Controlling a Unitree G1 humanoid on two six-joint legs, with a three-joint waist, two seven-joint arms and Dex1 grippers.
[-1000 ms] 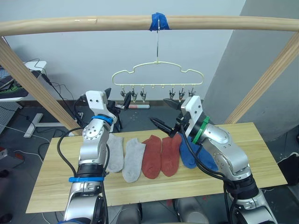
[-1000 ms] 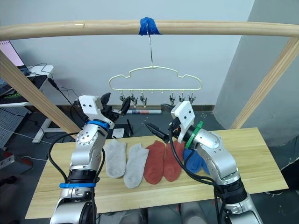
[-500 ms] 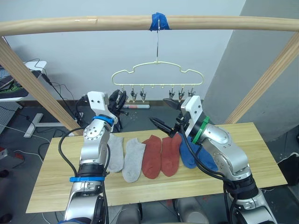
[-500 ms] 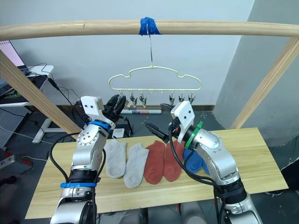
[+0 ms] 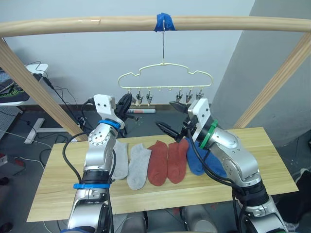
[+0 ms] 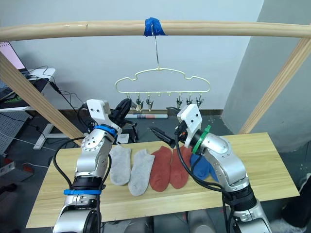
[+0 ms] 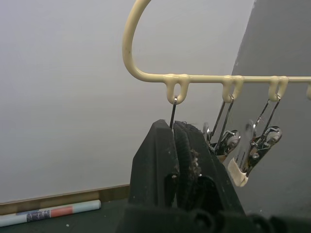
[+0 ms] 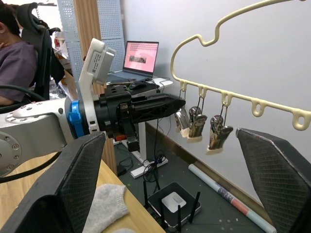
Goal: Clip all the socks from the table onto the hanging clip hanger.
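Note:
Several socks lie in a row on the table [image 5: 58, 194]: two grey [image 5: 138, 165], two rust-red [image 5: 167, 161], and blue [image 5: 196, 160] partly under my right arm. The pale-yellow clip hanger [image 5: 165, 74] hangs from the top pole above them, with a row of silver clips [image 5: 148, 98]. My left gripper [image 5: 127, 101] is raised to the hanger's left end. Its fingers [image 7: 165, 145] are shut around the leftmost clip, whose wire runs down between them. My right gripper [image 5: 171, 117] hovers open below the hanger's middle, holding nothing.
A wooden frame surrounds the table: a top pole [image 5: 97, 24] with blue tape [image 5: 165, 22] at the hook and slanted side poles [image 5: 29, 87] [image 5: 282, 80]. Beyond the table a person [image 8: 19, 53] sits by a laptop [image 8: 141, 56], and a router [image 8: 172, 199] sits on the floor.
My left gripper went from wide open to shut and shifted slightly sideways at the hanger's leftmost clip. The hanger has shifted slightly to the right. The right arm has not moved.

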